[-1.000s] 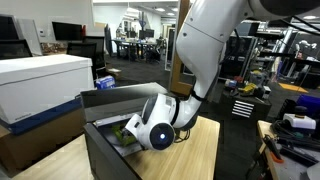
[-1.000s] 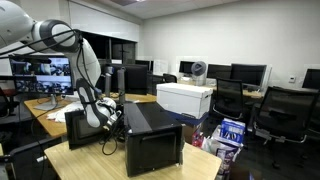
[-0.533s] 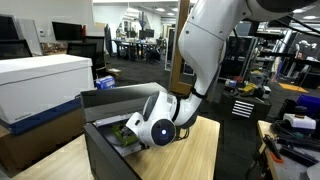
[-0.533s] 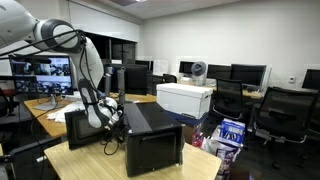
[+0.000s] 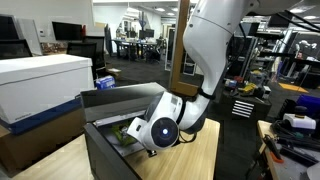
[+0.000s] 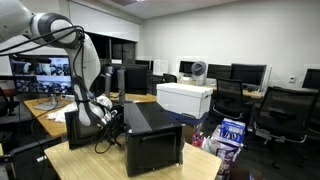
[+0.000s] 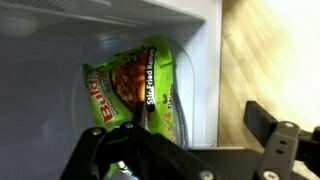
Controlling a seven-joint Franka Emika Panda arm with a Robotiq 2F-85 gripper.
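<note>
The gripper (image 7: 185,150) hangs at the open front of a dark grey, straight-walled microwave (image 5: 100,150). Its 2 black, blocky fingers (image 7: 280,140) are spread wide with nothing between them. Just beyond the fingers a ramen packet (image 7: 135,85) lies flat on the microwave's smooth, pale floor, close to one inner wall. An exterior view shows the packet (image 5: 132,130) as a green patch beside the rounded white wrist.

The packet is a glossy, crinkled green plastic pouch, roughly rectangular, with a picture of reddish-brown noodles in the middle. Dark lettering along 1 edge reads "Stir-Fried"; the larger red word opposite is only partly legible.

The microwave stands on a light wooden table (image 5: 200,150) with visible grain.
</note>
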